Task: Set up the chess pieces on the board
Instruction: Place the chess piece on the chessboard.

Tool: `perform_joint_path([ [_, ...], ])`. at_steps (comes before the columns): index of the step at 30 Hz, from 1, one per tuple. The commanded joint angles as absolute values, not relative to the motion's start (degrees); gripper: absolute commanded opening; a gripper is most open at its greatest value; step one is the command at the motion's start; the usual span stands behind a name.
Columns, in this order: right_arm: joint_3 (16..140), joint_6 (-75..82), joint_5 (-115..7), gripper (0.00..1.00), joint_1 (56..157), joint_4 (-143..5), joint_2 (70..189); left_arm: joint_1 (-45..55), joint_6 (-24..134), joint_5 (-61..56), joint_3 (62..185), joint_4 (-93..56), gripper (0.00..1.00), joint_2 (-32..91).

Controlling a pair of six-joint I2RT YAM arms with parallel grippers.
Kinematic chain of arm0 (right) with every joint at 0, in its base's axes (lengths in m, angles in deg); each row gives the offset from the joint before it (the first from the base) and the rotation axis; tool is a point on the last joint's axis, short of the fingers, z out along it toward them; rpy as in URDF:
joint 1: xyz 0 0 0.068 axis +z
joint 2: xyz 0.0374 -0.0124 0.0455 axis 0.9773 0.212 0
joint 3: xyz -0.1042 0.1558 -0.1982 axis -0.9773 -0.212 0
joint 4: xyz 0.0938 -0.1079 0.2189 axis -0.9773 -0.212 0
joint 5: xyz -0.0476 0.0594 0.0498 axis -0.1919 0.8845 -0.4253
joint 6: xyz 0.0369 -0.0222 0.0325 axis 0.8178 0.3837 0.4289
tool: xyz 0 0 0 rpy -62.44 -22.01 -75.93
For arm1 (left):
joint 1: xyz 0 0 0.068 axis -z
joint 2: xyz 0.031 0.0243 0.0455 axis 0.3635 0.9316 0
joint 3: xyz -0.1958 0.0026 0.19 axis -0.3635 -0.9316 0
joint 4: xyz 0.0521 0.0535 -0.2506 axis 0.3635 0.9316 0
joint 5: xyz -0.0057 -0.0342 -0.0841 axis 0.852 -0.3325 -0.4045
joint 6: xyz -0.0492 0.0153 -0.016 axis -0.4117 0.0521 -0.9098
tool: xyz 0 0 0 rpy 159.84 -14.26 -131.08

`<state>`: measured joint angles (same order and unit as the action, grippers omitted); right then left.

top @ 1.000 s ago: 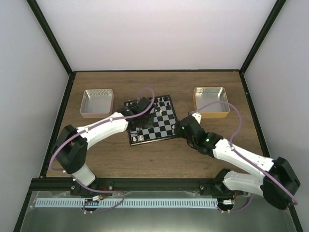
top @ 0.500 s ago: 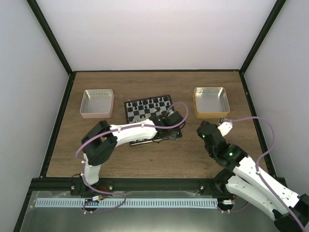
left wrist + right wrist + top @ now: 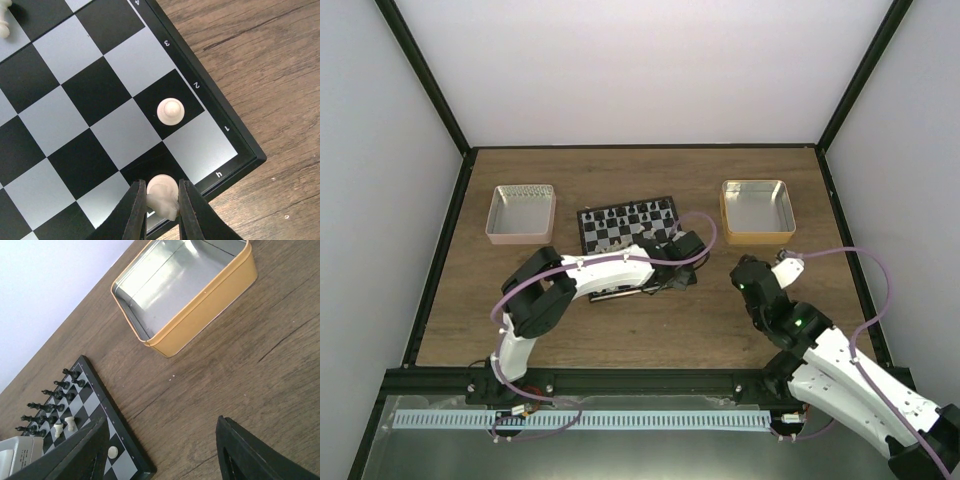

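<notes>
Chess piece [image 3: 161, 188], cream-white, is gripped in the left jaws at the board's [image 3: 65, 120] edge row near a corner; set it upright and centred on its square before releasing, while the right jaws gape empty.

Left wrist view, chessboard [image 3: 125, 132], dark border: small white coordinate marks.
Rank digits [image 3: 196, 85] along one edge, one per row: 4 (at top frame edge, partly cut), 3, 2, 1, descending toward board corner.
File letter h [image 3: 218, 174] on adjoining edge, just round same corner, beside last light square.
All marks turned at angle to camera.
Top external and right wrist views: border marks too small to read.
</notes>
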<state>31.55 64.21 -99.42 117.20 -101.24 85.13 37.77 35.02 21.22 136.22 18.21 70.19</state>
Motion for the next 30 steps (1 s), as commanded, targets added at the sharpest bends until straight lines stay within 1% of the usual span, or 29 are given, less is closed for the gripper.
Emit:
perform_joint_path([
  [1, 31.31, 64.83, -101.43, 0.60, 116.87, -100.98, 84.96, 37.73, 35.37, 21.99, 137.34, 18.93, 0.15, 71.71],
  [4, 31.30, 64.59, -101.31, 0.60, 116.89, -100.98, 84.81, 37.69, 35.42, 21.38, 137.41, 18.85, 0.16, 72.14],
  [9, 31.21, 64.09, -100.85, 0.60, 116.88, -100.75, 84.70, 37.58, 35.51, 21.11, 138.01, 18.78, 0.22, 71.89],
  [13, 31.04, 63.46, -100.37, 0.60, 116.87, -100.13, 84.80, 37.44, 35.96, 21.81, 138.75, 19.15, 0.22, 71.87],
  [16, 31.03, 63.24, -100.13, 0.60, 116.87, -100.03, 84.87, 37.36, 36.30, 21.98, 138.92, 19.39, 0.19, 71.86],
  [23, 30.69, 63.07, -99.69, 0.60, 116.88, -99.59, 84.85, 37.37, 36.15, 22.45, 138.49, 19.57, 0.19, 71.91],
  [27, 30.69, 62.64, -99.31, 0.60, 116.91, -99.33, 84.86, 37.36, 36.09, 21.66, 138.89, 20.27, 0.30, 71.88],
  [30, 30.77, 62.34, -99.08, 0.60, 116.88, -99.28, 84.63, 37.35, 35.90, 20.53, 139.07, 20.33, 0.35, 70.98],
])
